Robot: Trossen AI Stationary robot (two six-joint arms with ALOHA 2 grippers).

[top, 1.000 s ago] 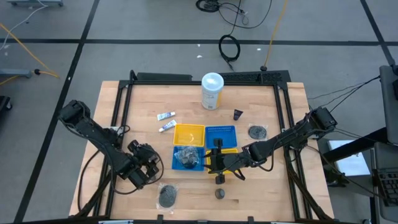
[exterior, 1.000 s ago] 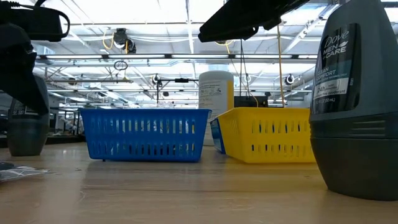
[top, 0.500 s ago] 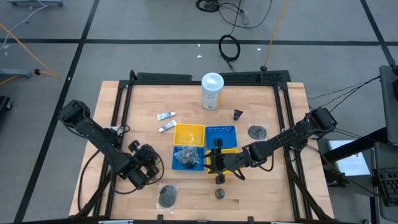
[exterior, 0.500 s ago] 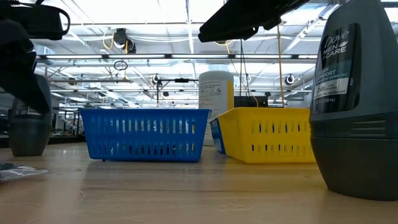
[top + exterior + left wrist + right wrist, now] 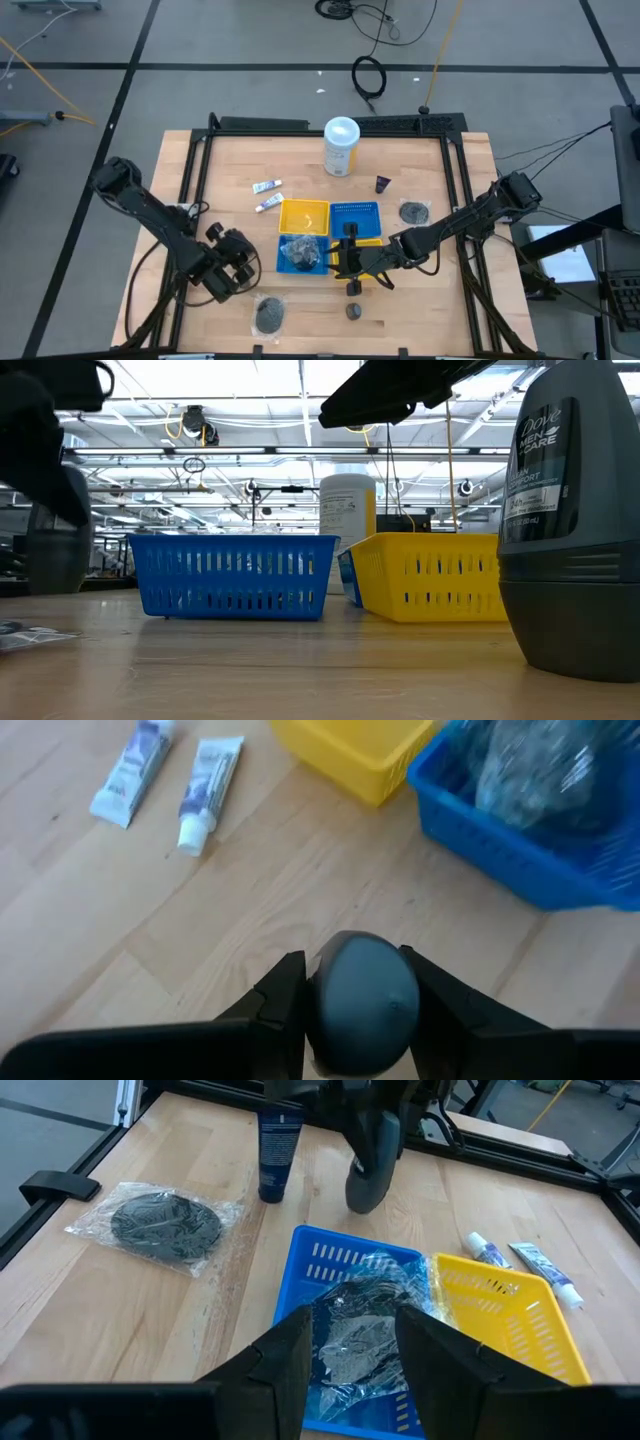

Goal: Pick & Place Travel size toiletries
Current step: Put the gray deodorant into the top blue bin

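Note:
A dark grey roll-on bottle (image 5: 362, 1005) sits between the fingers of my left gripper (image 5: 232, 268) at the table's near left; the low view shows the bottle (image 5: 58, 545) at far left. My right gripper (image 5: 352, 1330) stands open above the trays, over a blue tray (image 5: 345, 1260) that holds a wrapped mesh puff (image 5: 350, 1335). Two white tubes (image 5: 267, 194) lie flat left of the yellow tray (image 5: 304, 215). Two more wrapped puffs lie on the table, one near the front edge (image 5: 268, 314) and one at the right (image 5: 413, 211). My left gripper pinches the grey bottle's upper part (image 5: 330, 982) between its two fingers, one on each side. The fingers slant down from the table's left. The bottle (image 5: 366, 1170) hangs tilted below them, its lower end just clear of the table.
A tall white canister (image 5: 341, 146) stands at the far edge. A second grey roll-on bottle (image 5: 570, 520) stands near the front edge. A dark blue tube (image 5: 278, 1150) stands upright beside my left gripper. Blue and yellow trays (image 5: 235, 575) fill the table's middle.
My left gripper has risen a little with the grey bottle. The bottle stood on the table a second ago; it now hangs tilted, just off the wood.

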